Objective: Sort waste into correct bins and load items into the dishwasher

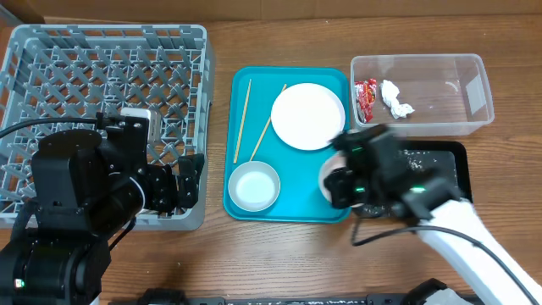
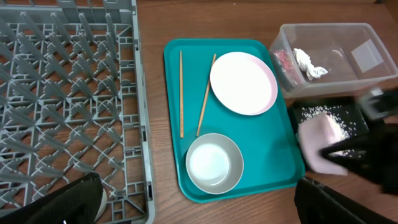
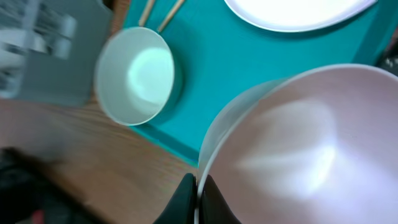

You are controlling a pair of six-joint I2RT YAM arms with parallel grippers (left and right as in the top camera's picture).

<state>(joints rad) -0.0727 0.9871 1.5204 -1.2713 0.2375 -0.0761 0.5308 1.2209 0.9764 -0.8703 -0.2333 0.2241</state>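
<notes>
My right gripper [image 1: 343, 182] [image 3: 194, 186] is shut on the rim of the pink bowl [image 3: 298, 149], holding it tilted at the teal tray's right edge beside the black tray [image 1: 457, 157]; the bowl is blurred in the left wrist view [image 2: 320, 146]. Rice grains [image 2: 329, 115] lie in the black tray. The clear tub [image 1: 474, 93] holds the red wrapper [image 1: 366, 97] and the tissue [image 1: 396, 99]. The plate [image 1: 307, 116], two chopsticks [image 1: 244, 119] and the small white cup [image 1: 253, 186] lie on the teal tray [image 1: 292, 207]. My left gripper [image 1: 182, 182] [image 2: 199, 211] is open and empty, over the grey rack's [image 1: 102, 76] front right corner.
The grey rack fills the left of the table and holds a white dish. Bare wooden table shows in front of the teal tray and between the rack and the tray. The right arm's black cable runs off to the bottom right.
</notes>
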